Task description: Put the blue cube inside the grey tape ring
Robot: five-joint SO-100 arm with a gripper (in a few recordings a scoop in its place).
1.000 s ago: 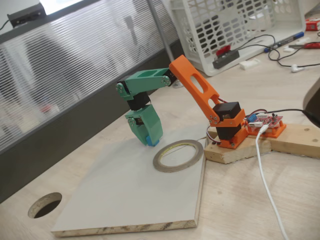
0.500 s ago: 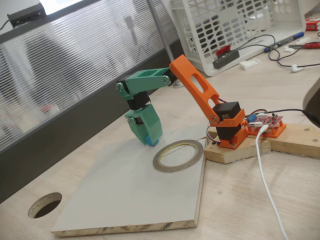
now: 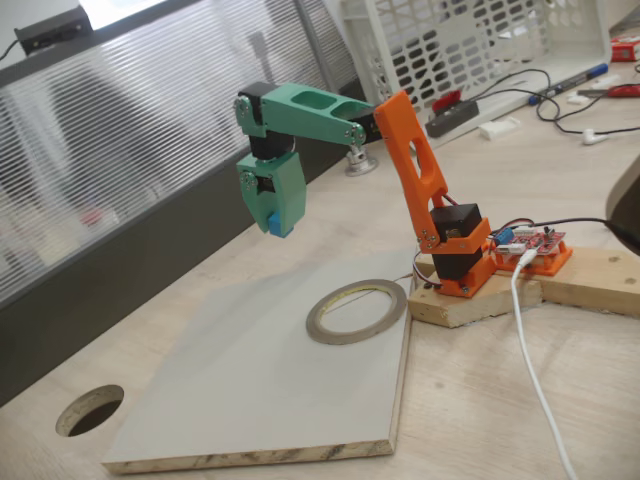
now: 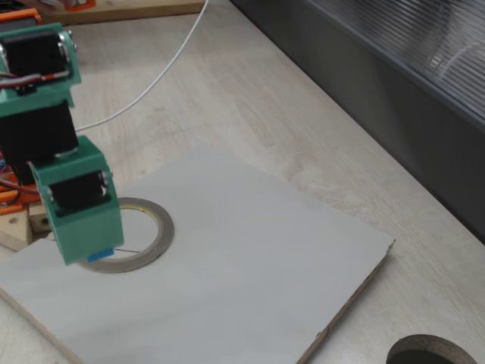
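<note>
One blue cube (image 3: 275, 224) sits clamped in the raised gripper (image 3: 277, 226).

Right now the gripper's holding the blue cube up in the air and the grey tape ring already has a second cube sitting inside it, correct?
Not quite. The gripper is raised with the blue cube between its fingers, but the grey tape ring holds nothing: in a fixed view only the bare board shows through its middle.

Green hand (image 3: 275, 222), blue cube (image 3: 275, 224) (bright), grey tape ring (image 3: 357, 310), yellowish inner rim, orange arm (image 3: 415, 170)
</note>
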